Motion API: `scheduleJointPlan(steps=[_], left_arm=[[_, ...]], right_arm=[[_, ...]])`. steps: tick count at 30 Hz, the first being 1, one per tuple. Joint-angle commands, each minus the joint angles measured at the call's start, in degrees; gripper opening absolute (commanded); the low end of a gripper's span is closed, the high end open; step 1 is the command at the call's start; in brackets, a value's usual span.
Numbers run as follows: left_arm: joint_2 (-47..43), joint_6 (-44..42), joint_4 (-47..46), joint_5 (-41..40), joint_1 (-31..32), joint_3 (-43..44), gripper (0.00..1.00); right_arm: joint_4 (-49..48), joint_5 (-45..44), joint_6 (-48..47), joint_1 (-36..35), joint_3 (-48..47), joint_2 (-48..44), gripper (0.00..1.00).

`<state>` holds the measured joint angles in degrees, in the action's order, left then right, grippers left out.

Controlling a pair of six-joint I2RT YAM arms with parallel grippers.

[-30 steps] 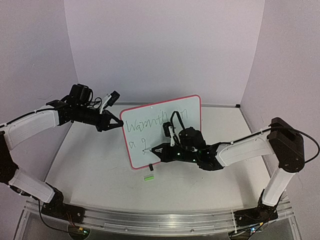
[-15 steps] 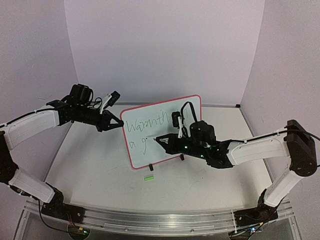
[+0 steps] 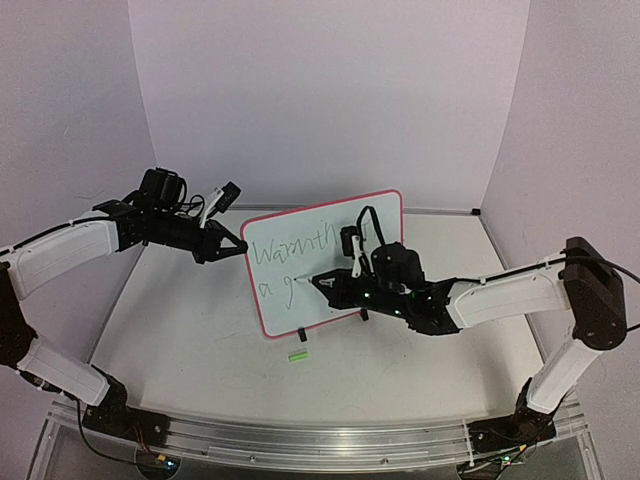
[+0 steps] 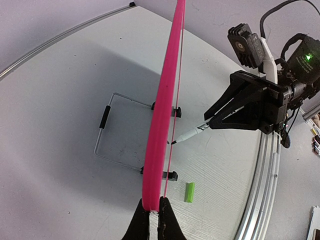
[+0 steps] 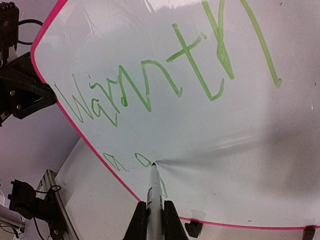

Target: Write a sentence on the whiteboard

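The whiteboard [image 3: 330,255] stands upright on two black clip feet mid-table, with a red-pink frame. The sentence [image 3: 290,248] reads "Warmth" and then more, mostly hidden by my right arm, on the top line and "a g" [image 3: 275,290] below; the right wrist view shows the same letters [image 5: 150,90]. My left gripper [image 3: 240,247] is shut on the board's left edge, seen edge-on in the left wrist view [image 4: 162,130]. My right gripper [image 3: 322,284] is shut on a white marker [image 5: 154,200], whose tip touches the board at the "g". The marker also shows in the left wrist view [image 4: 192,134].
A green marker cap [image 3: 296,355] lies on the table in front of the board, and shows in the left wrist view [image 4: 189,192]. A wire stand [image 4: 117,135] lies behind the board. Purple walls close in the table's back and sides.
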<state>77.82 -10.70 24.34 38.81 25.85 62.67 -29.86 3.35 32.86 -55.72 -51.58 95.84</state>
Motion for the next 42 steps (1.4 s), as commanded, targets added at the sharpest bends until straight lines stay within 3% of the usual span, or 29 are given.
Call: scheduleJointPlan(steps=[1,24,42], left_arm=[[2.5,-2.0,5.1,-1.7,1.8,-0.4,0.00],[2.3,-2.1,5.2,-1.9,1.9,-0.4,0.00],[2.0,-2.1,5.3,-2.1,1.9,-0.4,0.00]], right_arm=[[-0.1,-1.7,-0.4,0.5,-2.5,1.1,0.00],[1.8,-5.5,-0.8,1.0,-0.8,-3.8,0.00],[1.8,-1.8,-1.4,1.0,-4.0,1.0,0.00]])
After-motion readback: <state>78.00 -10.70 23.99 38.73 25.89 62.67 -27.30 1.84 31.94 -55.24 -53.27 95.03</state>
